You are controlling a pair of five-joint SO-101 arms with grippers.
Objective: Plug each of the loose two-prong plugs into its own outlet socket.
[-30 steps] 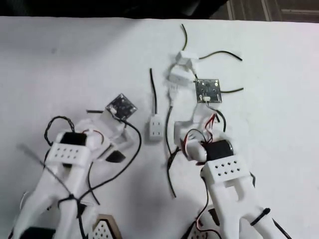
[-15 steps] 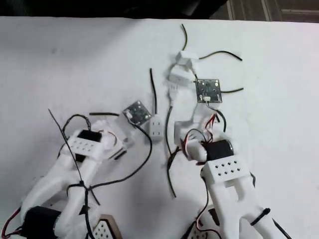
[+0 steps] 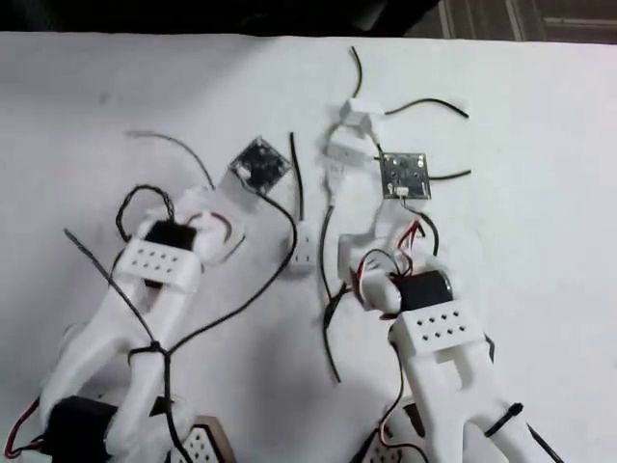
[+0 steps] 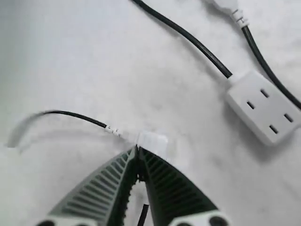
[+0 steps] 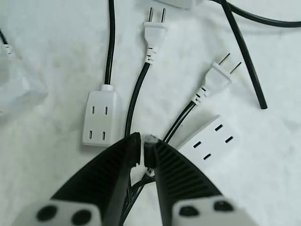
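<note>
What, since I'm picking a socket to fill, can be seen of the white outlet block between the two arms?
The outlet block is a white, plastic-looking rectangular body with two pairs of slots in its top face, all empty. It lies flat on the table, a black cord leaving one short end.

From where I stand I count three two-prong plugs (image 5: 155, 22), three white outlet sockets (image 5: 99, 117) and two robot arms (image 3: 439, 367).

The left hand (image 4: 137, 151) is pinching a plug (image 4: 151, 140) between closed fingers; the right hand (image 5: 142, 147) is pointing downward, fingers nearly together.
</note>
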